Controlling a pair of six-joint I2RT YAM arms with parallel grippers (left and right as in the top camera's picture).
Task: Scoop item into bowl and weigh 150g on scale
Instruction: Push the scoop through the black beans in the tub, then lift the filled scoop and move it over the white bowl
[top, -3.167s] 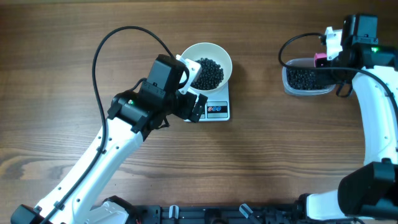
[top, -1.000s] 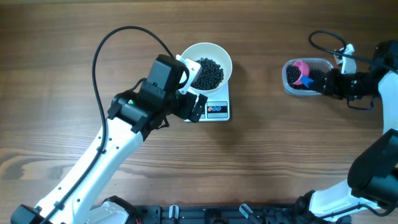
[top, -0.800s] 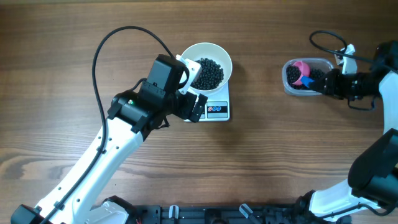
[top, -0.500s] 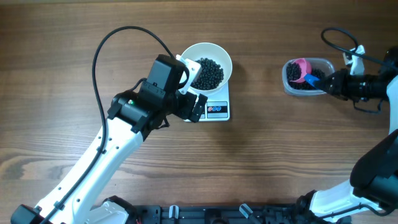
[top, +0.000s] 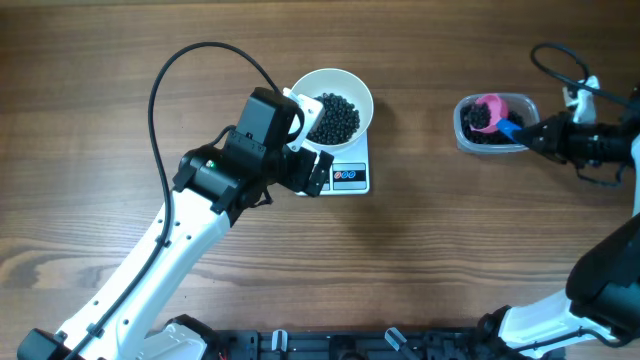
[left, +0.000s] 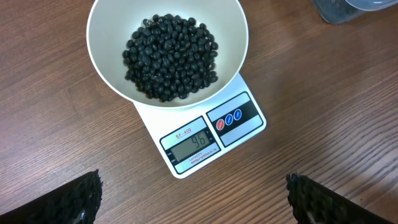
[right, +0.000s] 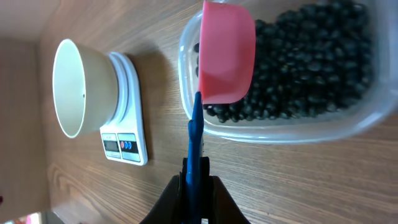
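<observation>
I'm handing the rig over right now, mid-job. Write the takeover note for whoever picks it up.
Left tool: open, empty, above the table in front of the scale.
Right tool: shut on the scoop by its blue handle, pink cup in the clear tub. Beans can be seen in the cup.
Bowl sits on the scale, partly filled with beans.
Done: display reads 96.
Left: more scoops until it reads 150.

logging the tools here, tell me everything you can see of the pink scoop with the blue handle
Plastic-looking scoop: round pink cup on a thin straight blue handle. The right arm's black fingers are shut on the handle's end. The cup sits in the clear plastic tub among small black beans; overhead, dark beans show inside it.
</observation>
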